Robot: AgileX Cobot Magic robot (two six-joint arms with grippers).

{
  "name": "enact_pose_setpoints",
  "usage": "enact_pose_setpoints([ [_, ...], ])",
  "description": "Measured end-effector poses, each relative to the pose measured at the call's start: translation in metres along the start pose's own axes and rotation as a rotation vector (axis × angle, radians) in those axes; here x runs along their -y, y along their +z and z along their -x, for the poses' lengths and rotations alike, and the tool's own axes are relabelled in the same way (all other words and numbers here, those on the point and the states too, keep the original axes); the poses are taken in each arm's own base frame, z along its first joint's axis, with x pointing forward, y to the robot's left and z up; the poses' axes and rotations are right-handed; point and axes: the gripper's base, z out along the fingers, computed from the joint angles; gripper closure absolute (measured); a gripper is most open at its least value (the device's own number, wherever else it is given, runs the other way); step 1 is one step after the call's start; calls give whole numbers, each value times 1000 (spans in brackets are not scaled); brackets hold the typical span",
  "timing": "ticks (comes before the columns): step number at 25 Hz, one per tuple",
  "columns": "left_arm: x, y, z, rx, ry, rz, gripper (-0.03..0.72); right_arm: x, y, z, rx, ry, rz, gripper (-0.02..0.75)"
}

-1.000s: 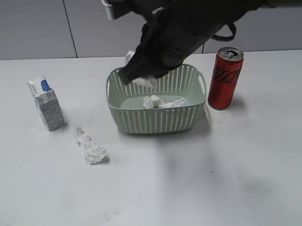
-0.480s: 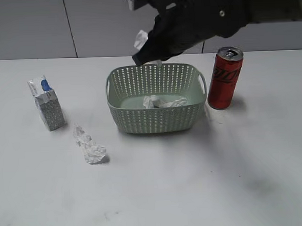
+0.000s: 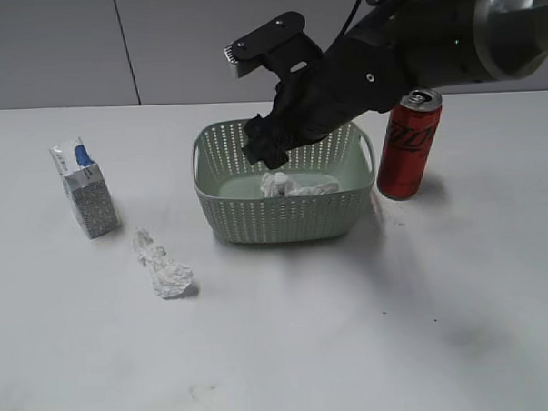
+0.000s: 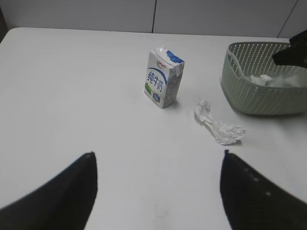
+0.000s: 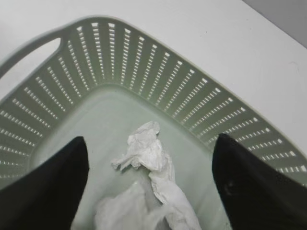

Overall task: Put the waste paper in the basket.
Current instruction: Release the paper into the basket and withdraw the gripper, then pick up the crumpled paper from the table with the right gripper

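Your right pincer (image 5: 149,184) hangs wide over basket (image 3: 220,185), nothing in it, paper (image 5: 148,153) lying inside. Left pincer (image 4: 158,191) wide too. One wad (image 3: 164,269) left on desk (image 3: 352,329), so go there next.

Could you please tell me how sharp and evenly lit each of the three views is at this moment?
Exterior view: even, soft light, faint shadows beside the basket and red can; the right gripper is crisp. Left wrist view: sharp on the carton and loose waste paper; its fingers are unlit dark shapes. Right wrist view: close on the basket, slightly soft, no glare.
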Motion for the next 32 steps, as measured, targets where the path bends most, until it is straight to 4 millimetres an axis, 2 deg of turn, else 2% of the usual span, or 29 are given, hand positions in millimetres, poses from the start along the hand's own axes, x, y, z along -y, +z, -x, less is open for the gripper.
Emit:
enact_pose_setpoints([
  [1,0,0,0,0,0,0,97,0,0,0,1,1,0,130],
  [3,0,0,0,0,0,0,97,0,0,0,2,3,0,110],
  [9,0,0,0,0,0,0,97,-3,-4,1,-18,13,6,143],
  [12,0,0,0,0,0,0,97,-12,-22,18,-2,-48,19,146],
  [14,0,0,0,0,0,0,97,-26,-36,35,23,-113,46,146],
  [17,0,0,0,0,0,0,97,-59,-56,52,24,-180,133,147],
  [22,0,0,0,0,0,0,97,-108,-71,57,-28,-168,290,168],
  [24,0,0,0,0,0,0,97,-121,-65,52,-96,-145,340,199],
  [29,0,0,0,0,0,0,97,-139,-15,33,-290,-138,380,234],
  [32,0,0,0,0,0,0,97,-146,11,33,-343,-133,384,239],
])
